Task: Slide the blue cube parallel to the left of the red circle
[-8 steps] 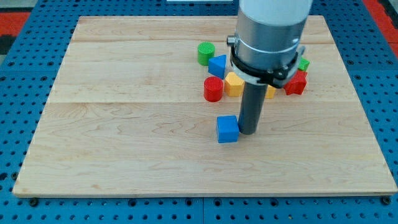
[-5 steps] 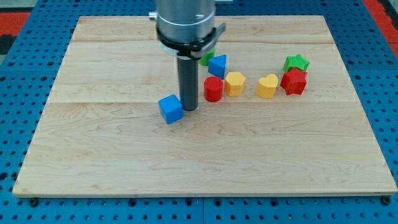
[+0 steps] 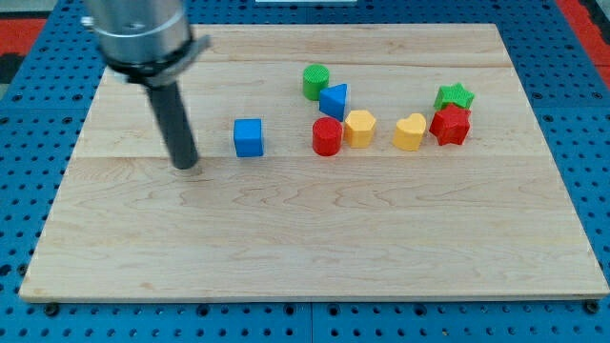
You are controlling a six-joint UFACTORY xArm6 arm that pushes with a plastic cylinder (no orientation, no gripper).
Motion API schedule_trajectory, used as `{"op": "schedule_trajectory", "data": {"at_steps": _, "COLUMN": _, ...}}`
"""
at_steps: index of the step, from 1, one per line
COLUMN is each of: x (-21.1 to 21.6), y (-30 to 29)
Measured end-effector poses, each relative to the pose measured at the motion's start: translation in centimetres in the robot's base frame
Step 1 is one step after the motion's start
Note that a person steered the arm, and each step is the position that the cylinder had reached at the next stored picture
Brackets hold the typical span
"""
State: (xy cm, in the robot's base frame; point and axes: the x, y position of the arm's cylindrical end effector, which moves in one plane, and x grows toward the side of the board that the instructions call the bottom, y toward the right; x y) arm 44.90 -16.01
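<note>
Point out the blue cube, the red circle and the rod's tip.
blue cube point(image 3: 248, 137), camera view, front face.
red circle point(image 3: 327, 136), camera view, its side.
my tip point(image 3: 186, 165), camera view, rod's very end, left of the cube.

Blue cube point(image 3: 248, 137) sits upright, level with, left of red circle point(image 3: 327, 136).

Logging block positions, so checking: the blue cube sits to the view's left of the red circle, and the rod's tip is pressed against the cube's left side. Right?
Not quite. The blue cube does sit to the view's left of the red circle, but my tip is not touching it; the camera view shows bare board between them, the tip farther left.
</note>
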Motion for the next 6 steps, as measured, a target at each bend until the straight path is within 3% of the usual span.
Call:
{"op": "schedule_trajectory", "data": {"at_steps": 2, "x": -0.3, "y": 7.6}}
{"op": "schedule_trajectory", "data": {"at_steps": 3, "x": 1.0, "y": 7.2}}
{"op": "schedule_trajectory", "data": {"at_steps": 4, "x": 6.8, "y": 9.4}}
{"op": "schedule_trajectory", "data": {"at_steps": 5, "x": 6.8, "y": 5.9}}
{"op": "schedule_trajectory", "data": {"at_steps": 6, "x": 2.4, "y": -5.4}}
